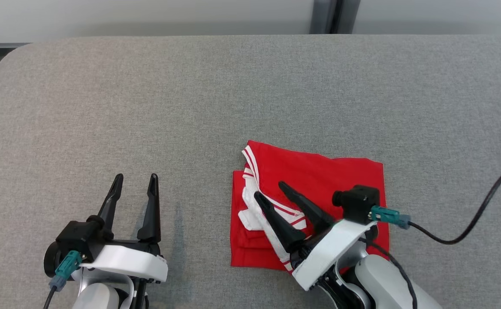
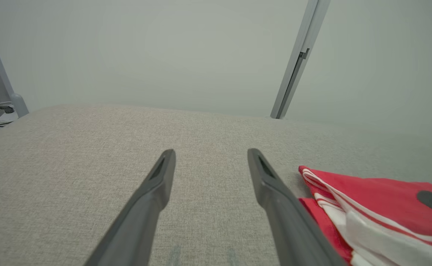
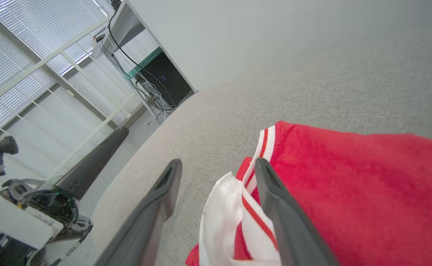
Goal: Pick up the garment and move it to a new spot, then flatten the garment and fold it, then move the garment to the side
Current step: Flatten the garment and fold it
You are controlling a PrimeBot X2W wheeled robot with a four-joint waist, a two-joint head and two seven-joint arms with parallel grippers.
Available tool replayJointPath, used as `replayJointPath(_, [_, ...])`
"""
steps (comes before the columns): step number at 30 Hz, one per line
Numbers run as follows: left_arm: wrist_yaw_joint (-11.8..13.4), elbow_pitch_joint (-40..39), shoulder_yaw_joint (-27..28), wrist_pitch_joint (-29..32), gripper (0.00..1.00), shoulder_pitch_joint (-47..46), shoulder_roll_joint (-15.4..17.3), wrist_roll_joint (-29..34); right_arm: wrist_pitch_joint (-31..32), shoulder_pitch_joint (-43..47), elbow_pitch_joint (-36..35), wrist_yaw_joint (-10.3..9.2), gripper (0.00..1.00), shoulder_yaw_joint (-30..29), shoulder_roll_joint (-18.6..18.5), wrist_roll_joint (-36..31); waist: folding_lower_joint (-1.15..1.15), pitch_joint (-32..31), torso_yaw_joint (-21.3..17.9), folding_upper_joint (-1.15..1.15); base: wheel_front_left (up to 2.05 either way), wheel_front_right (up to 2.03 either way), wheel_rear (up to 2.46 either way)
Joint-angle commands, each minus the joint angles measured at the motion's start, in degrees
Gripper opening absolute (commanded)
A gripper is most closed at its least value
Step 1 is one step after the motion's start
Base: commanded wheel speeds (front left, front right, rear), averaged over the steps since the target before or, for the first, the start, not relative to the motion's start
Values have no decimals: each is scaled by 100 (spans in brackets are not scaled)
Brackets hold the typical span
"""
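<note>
- Left hand (image 1: 137, 177) hovers at the near left of the bench (image 1: 233, 86), fingers wide apart, nothing between them
- Right hand (image 1: 269, 189) sits over the garment's near-left part, fingers spread wide, white trim lying loose between them
- Garment (image 1: 319, 171), red with white striped trim, lies folded right of centre
- Beyond it, bare grey bench, then a pale wall (image 1: 147, 13)
</note>
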Motion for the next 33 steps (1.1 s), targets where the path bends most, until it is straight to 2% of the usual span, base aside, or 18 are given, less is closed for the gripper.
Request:
replayJointPath(1, [-6, 0, 26, -5, 100, -92, 20, 47, -70, -66, -34, 1, 100, -17, -25, 40, 0, -7, -10, 0, 0, 0, 0])
replayJointPath(3, [-1, 1, 41, -6, 100, -68, 24, 59, -261, -127, -119, 1, 100, -97, -50, 93, 0, -21, -38, 0, 0, 0, 0])
replayJointPath(8, [25, -13, 84, -6, 100, 16, 46, 62, -563, -45, -342, 1, 100, -594, -415, -119, 0, -58, -128, 0, 0, 0, 0])
replayJointPath(14, [62, -29, 149, -6, 100, 103, 77, 24, -690, 419, -690, 1, 100, -1743, -819, -692, 0, -110, -234, 0, 0, 0, 0])
replayJointPath(20, [159, -75, 288, 37, 100, 197, 157, -78, -560, 1076, -1050, 1, 100, -2952, -1028, -1389, 0, -246, -330, 0, 0, 0, 0])
replayJointPath(26, [230, -189, 395, 130, 100, 394, 247, -175, -354, 1719, -1502, 1, 100, -3785, -963, -2092, 0, -463, -372, 0, 0, 0, 0])
replayJointPath(33, [255, -364, 411, 246, 100, 666, 378, -208, -89, 2198, -1951, 1, 100, -4161, -742, -2458, 0, -715, -350, 0, 0, 0, 0])
